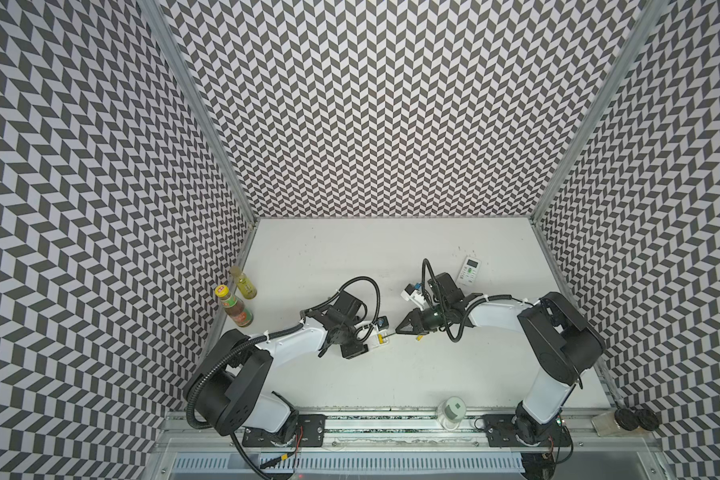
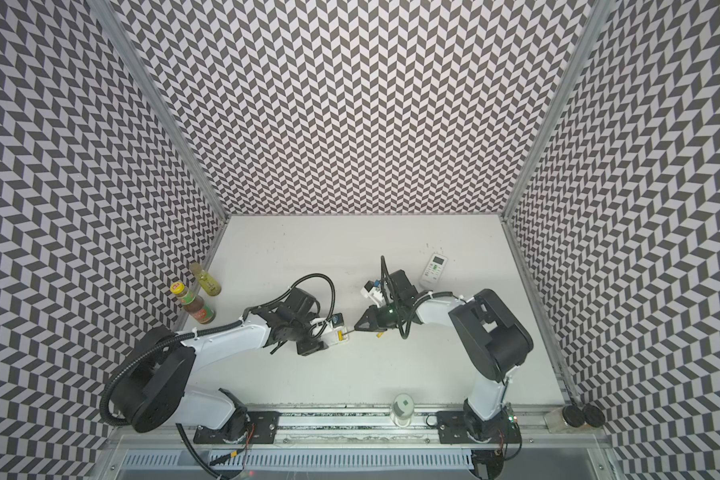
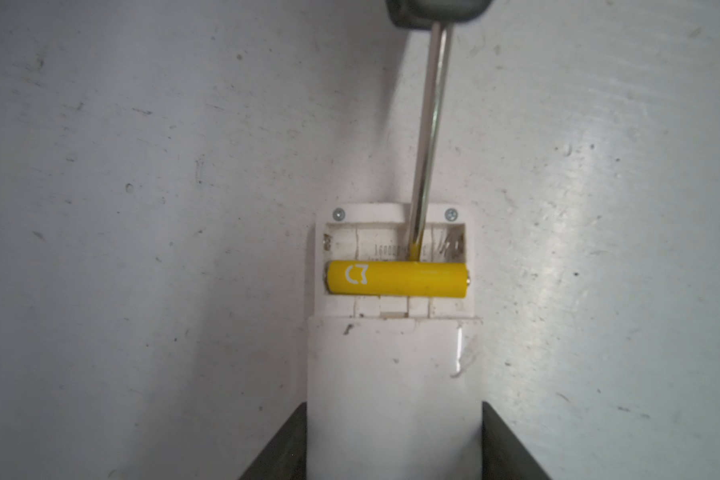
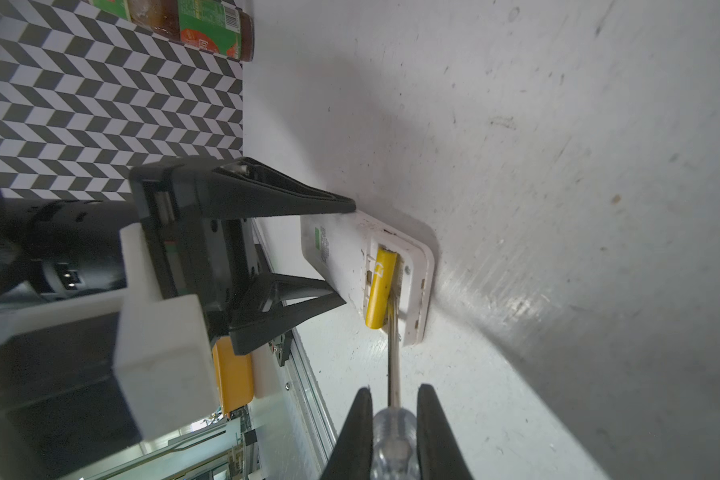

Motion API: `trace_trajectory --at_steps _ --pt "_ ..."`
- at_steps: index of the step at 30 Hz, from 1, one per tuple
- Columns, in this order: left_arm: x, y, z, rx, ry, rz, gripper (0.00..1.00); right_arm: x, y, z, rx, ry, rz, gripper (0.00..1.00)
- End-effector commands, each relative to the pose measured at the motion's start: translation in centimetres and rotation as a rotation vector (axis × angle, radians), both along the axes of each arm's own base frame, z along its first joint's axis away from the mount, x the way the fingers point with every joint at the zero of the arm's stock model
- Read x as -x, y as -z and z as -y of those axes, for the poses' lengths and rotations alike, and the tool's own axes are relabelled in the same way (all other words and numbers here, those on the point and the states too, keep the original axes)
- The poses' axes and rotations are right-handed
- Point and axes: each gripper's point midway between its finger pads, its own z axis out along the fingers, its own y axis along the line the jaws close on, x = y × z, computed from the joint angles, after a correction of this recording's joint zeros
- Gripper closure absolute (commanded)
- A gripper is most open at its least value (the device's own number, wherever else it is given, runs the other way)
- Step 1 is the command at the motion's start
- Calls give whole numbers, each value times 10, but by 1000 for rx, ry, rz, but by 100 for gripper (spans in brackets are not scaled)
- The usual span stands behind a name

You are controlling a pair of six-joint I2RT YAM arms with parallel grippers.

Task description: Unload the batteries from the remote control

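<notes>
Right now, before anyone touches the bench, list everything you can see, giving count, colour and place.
open remote: one, white, back up, centre
battery: one, yellow, in the open remote's bay
loose cell: one, yellow, likely a battery, lying right of the open remote
screwdriver: one, clear handle, steel shaft, tip in the bay
second remote: one, white, face up, far right
bottles: two, yellow-green and brown, left wall
jar: one, clear, front rail
table: one, white
left gripper: black, straddling the open remote
right gripper: black, shut on the screwdriver
</notes>
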Motion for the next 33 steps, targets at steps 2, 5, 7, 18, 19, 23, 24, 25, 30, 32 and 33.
trace_trajectory --at_steps 2,5,7,18,19,23,24,25,30,32,33 --pt "-4 -2 10 -6 24 1 27 6 25 13 71 26 -38 100" --pt "-5 -2 17 7 25 -12 22 7 23 13 65 23 -23 100" --pt "-5 -1 20 -2 27 -23 20 5 25 15 81 24 -19 100" --pt "-5 0 34 -24 58 -11 23 9 7 8 -21 18 -31 100" --pt "-5 -1 36 -19 61 -6 23 8 3 7 -37 13 -24 100" --pt "-11 -6 40 -13 45 12 24 5 -2 6 -53 13 -29 100" --pt "-12 -7 40 -12 41 13 24 5 -4 6 -60 16 -33 100" --pt "-12 -8 40 -10 41 17 25 6 -7 5 -75 13 -34 100" --pt "-9 -3 38 -15 48 11 28 4 -8 4 -100 13 -46 100" --pt "-9 -4 38 -8 45 11 30 5 -11 3 -112 18 -53 100" --pt "-8 -4 38 -5 44 10 31 6 -15 2 -131 16 -52 100"
